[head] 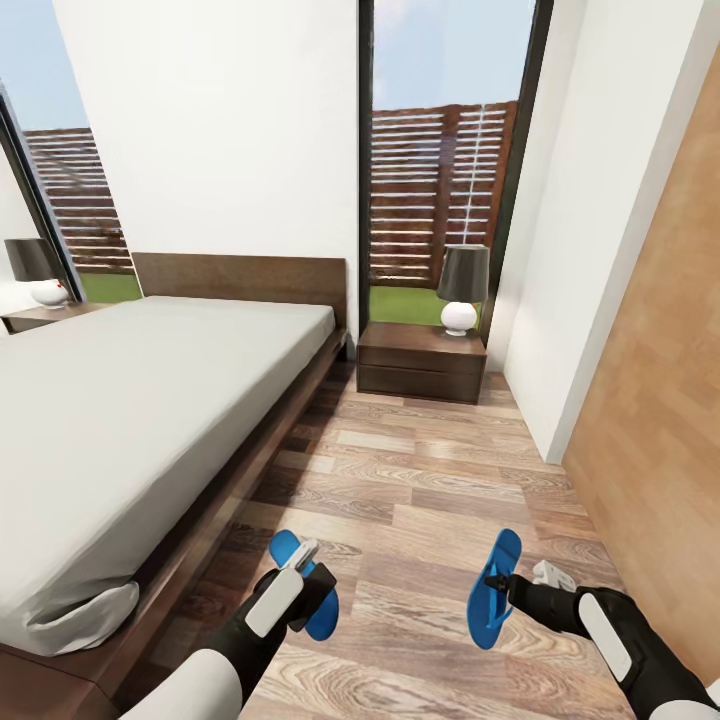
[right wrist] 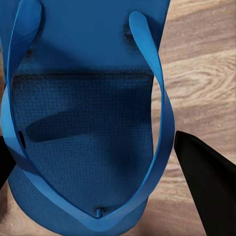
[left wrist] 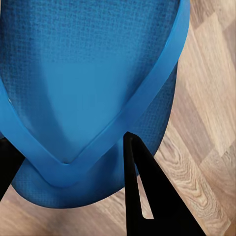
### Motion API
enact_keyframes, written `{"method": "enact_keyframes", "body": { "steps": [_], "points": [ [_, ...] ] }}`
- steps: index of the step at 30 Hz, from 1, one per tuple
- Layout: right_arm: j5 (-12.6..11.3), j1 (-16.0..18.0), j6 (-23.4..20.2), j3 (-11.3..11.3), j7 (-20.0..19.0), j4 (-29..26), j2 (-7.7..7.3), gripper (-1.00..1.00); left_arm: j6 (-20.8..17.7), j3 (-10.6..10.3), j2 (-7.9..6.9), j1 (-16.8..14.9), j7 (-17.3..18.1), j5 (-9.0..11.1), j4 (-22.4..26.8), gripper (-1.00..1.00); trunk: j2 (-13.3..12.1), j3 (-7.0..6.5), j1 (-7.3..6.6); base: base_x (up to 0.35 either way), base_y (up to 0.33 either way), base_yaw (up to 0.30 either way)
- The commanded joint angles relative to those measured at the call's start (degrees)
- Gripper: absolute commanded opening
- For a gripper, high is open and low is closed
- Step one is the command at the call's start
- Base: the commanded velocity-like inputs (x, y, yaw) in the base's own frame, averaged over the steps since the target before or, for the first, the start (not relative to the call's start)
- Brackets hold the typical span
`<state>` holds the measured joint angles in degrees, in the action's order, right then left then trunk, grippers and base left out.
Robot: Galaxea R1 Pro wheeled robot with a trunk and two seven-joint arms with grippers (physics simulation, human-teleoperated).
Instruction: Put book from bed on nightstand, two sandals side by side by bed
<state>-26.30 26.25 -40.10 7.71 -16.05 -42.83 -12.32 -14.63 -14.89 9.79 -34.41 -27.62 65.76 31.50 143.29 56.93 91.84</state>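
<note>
Two bright blue sandals are held well above the wood floor beside the bed [head: 150, 400]. My left gripper [head: 303, 572] is shut on one sandal [head: 322, 612], whose toe end and strap lie between the black fingers [left wrist: 142, 196] in the left wrist view [left wrist: 88, 73]. My right gripper [head: 503, 583] is shut on the other sandal [head: 492, 600], which hangs tilted on its edge; the right wrist view shows its sole [right wrist: 83, 128] between the fingers [right wrist: 206, 191]. A dark nightstand [head: 420, 362] stands right of the headboard, a second nightstand [head: 40, 316] at the far left. The book is out of view.
Each nightstand carries a lamp [head: 462, 288]. A white wall corner [head: 560, 330] and a wooden panel [head: 660, 430] close off the right side. Bare plank floor [head: 420, 490] runs between the bed frame and that wall, up to the tall window [head: 445, 190].
</note>
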Motion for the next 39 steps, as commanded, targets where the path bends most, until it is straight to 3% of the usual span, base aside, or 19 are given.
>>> {"method": "enact_keyframes", "body": {
  "steps": [1, 7, 13, 22, 26, 30, 34, 39],
  "points": [
    [0.04, 0.03, -0.34, 0.19, -0.23, -0.02, 0.04, -1.0, -0.17, -0.22, -0.04, -0.03, -0.5, 0.21, 0.12, -1.0, 0.02, 0.06, -0.01, 0.0, 0.0, 0.0],
    [0.31, 0.03, -0.33, 0.2, -0.06, 0.02, 0.15, -1.0, -0.75, -0.47, -0.07, 0.01, 0.27, 0.24, 0.45, -1.0, 0.02, 0.06, -0.01, 0.0, 0.0, 0.083],
    [0.32, 0.03, -0.33, 0.23, -0.04, 0.09, 0.11, -1.0, -5.72, -0.92, -0.14, -0.03, 3.17, 0.09, 0.88, -1.0, 0.02, 0.06, -0.01, 0.0, 0.0, 0.229],
    [0.44, 0.03, -0.33, 0.2, -0.01, 0.11, 0.1, -1.0, -7.55, -1.41, -0.06, -0.01, 4.86, -0.31, 1.2, -1.0, 0.02, 0.06, -0.01, 0.0, 0.0, 0.248],
    [0.5, 0.03, -0.33, 0.22, 0.03, 0.11, 0.1, -1.0, -9.22, -5.24, -0.09, -0.03, 4.97, -0.33, 2.62, -1.0, 0.02, 0.06, -0.01, 0.0, 0.0, 0.217],
    [0.53, 0.03, -0.33, 0.33, 0.23, 0.11, 0.1, -1.0, -15.12, -9.71, -0.29, 0.01, 4.92, -0.36, 5.14, -1.0, 0.02, 0.06, -0.01, 0.0, 0.0, 0.103],
    [0.58, 0.03, -0.39, 0.45, 0.39, 0.16, 0.1, -1.0, -21.08, -12.38, -0.53, 0.0, 4.76, -0.37, 7.56, -1.0, 0.02, 0.06, -0.01, 0.0, 0.0, 0.018],
    [0.58, 0.03, -0.48, 0.57, 0.4, 0.19, 0.1, -1.0, -22.87, -14.08, -0.56, -0.04, 4.86, -0.37, 8.67, -1.0, 0.02, 0.06, -0.01, -0.004, 0.0, 0.001]
  ]
}}
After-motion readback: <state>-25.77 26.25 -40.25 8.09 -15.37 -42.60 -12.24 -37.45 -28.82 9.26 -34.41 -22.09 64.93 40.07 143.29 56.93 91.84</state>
